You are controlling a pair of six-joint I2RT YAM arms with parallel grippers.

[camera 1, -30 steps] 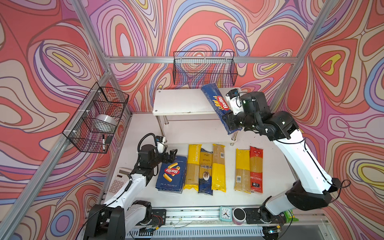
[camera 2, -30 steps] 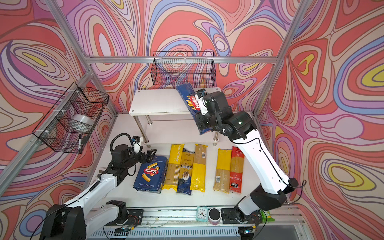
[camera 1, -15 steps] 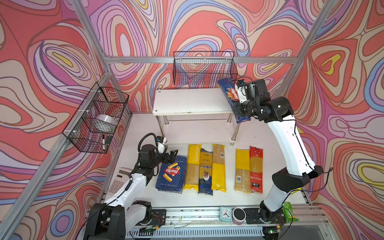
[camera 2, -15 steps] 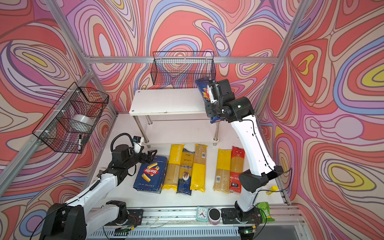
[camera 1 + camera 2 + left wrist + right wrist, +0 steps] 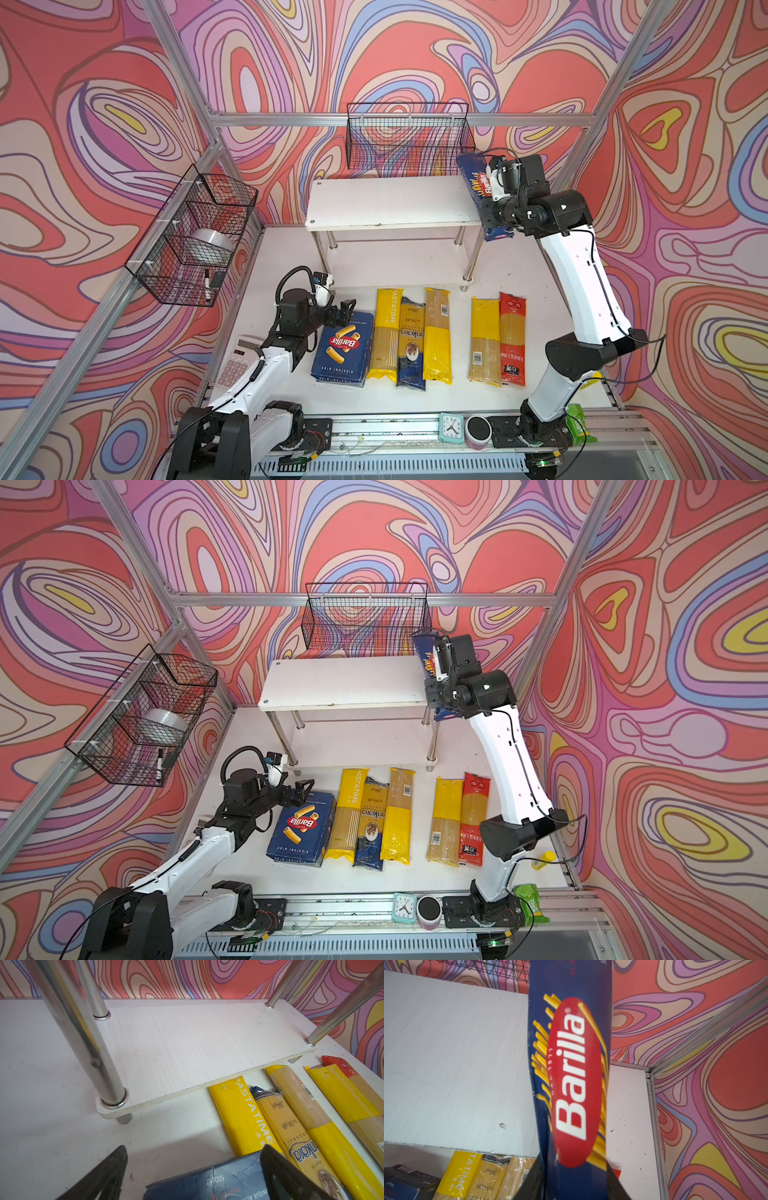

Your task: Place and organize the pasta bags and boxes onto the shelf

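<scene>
Your white, chrome-legged two-board shelf (image 5: 386,203) stood bare. Along its top right edge you held the long dark-blue cardboard spaghetti box (image 5: 477,180) — right gripper (image 5: 493,211) clamped on it, probably saving room. Your left gripper (image 5: 193,1148) gaped over the wide blue rigatoni box (image 5: 343,353).

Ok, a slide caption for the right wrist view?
Right gripper holds the long Barilla box by the shelf's top board.
</scene>
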